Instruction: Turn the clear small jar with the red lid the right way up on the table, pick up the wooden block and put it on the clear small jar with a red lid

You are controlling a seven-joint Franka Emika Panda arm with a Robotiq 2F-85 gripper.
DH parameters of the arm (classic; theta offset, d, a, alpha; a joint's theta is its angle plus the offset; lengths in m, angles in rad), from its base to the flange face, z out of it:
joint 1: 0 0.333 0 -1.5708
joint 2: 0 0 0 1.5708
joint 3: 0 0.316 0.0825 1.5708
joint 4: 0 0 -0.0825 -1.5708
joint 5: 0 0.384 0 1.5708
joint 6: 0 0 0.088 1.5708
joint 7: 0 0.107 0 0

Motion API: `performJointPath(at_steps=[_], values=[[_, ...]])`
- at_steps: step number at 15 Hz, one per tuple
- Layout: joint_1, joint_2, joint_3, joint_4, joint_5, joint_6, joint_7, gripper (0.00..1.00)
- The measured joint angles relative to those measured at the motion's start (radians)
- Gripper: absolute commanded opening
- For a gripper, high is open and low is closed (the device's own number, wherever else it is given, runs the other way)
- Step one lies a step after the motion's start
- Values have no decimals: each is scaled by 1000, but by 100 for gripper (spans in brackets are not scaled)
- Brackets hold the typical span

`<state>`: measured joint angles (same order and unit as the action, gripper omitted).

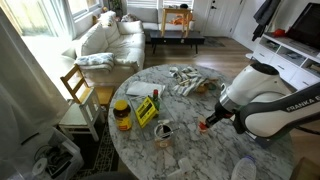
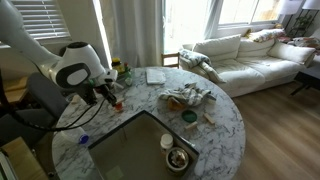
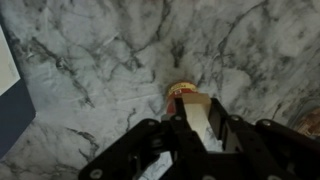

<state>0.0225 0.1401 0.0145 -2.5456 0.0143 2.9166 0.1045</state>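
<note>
Marble-look white with grey veins, the round surface fills the wrist view. The tool comes in from the bottom of that view with its dark fingers closed on a pale block. The block sits between the fingers, which clamp its pale body. A separate small red-orange jar is beyond the block, toward the marble. At the left edge of that view, off to the side of the tool, is an open box with dark sides and a pale inside. In both exterior views the tool hangs low over the surface, with a small spot of red below its fingertips where the small jar is. In an exterior view the open box stands on the marble near the tool. A crumpled cloth is heaped farther out from the tool, toward the middle of the surface. Well apart from the tool, a bigger jar with a yellow lid and dark contents stands upright just beside a yellow box. A small glass stands between that box and the tool. Beyond the surface, far from the tool, stands a pale sofa.
</note>
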Motion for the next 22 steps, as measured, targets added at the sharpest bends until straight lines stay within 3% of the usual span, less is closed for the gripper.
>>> performJointPath(at_steps=[3, 4, 5, 11, 17, 22], values=[[0, 4, 3, 0, 0, -4, 0, 7], [0, 5, 4, 1, 0, -4, 0, 54], [0, 6, 4, 2, 0, -5, 0, 55], [1, 8, -7, 6, -6, -9, 5, 99], [7, 4, -17, 25, -8, -31, 24, 100], [5, -42, -6, 69, 14, -242, 14, 100]])
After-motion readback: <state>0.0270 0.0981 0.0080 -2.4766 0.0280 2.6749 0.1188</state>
